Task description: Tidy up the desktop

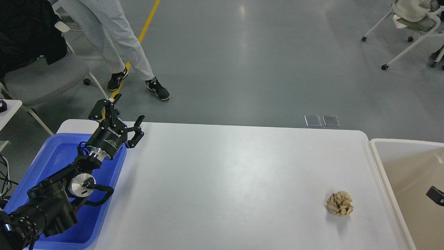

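Left tool (127, 111) hangs spread wide, empty, above the blue tray (55, 152); crumpled paper ball (340, 203) sits on the surface (225, 180); right tool's (435, 195) state unclear

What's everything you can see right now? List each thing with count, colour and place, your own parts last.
desktop: 1, white, fills the middle of the view
crumpled paper ball: 1, tan, on the desktop near its right end
tray: 1, blue, at the desktop's left end
bin: 1, beige, just past the desktop's right edge
floor plates: 2, silvery, on the floor beyond the desktop
chairs: 2 at least, white-framed on castors, far right and far left
person's legs: 1 pair, light grey trousers, black shoes, upper left
floor line: 1, yellow, upper left
left gripper: 1, black, open, over the tray's far corner
right gripper: black part at the right edge, over the bin, state unclear
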Controlling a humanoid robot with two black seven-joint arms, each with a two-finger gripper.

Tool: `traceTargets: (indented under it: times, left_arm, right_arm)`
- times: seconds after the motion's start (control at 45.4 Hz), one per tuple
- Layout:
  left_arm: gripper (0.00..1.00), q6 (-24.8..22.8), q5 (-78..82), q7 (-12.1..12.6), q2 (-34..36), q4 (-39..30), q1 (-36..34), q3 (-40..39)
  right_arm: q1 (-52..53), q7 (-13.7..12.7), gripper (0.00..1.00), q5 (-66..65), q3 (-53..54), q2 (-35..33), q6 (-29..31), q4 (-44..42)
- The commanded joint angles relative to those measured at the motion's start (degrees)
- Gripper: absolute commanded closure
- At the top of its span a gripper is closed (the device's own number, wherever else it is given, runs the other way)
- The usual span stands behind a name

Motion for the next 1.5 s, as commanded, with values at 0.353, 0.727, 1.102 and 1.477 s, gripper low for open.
traceTargets:
  times: [0.353,0.727,1.102,1.477]
  left_arm:
    - [0.0,0.0,0.0,0.0,0.0,0.0,0.0,0.0]
    - [0.0,0.0,0.0,0.0,0.0,0.0,0.0,0.0]
    - [0.0,0.0,0.0,0.0,0.0,0.0,0.0,0.0]
    - [0.0,0.0,0.1,0.0,0.0,0.0,0.0,0.0]
  right_arm:
    - [20.3,-4.1,0.03,19.9,35.5,11.0,6.2,0.3]
    - [30.4,-15.1,0.01,30.9,49.8,20.1,10.8,3.9]
    - [29.4,-15.2,0.01,38.4,61.9,29.3,22.1,7.0]
    - [21.2,-14.4,0.01,39.7,62.5,29.3,27.9,17.3]
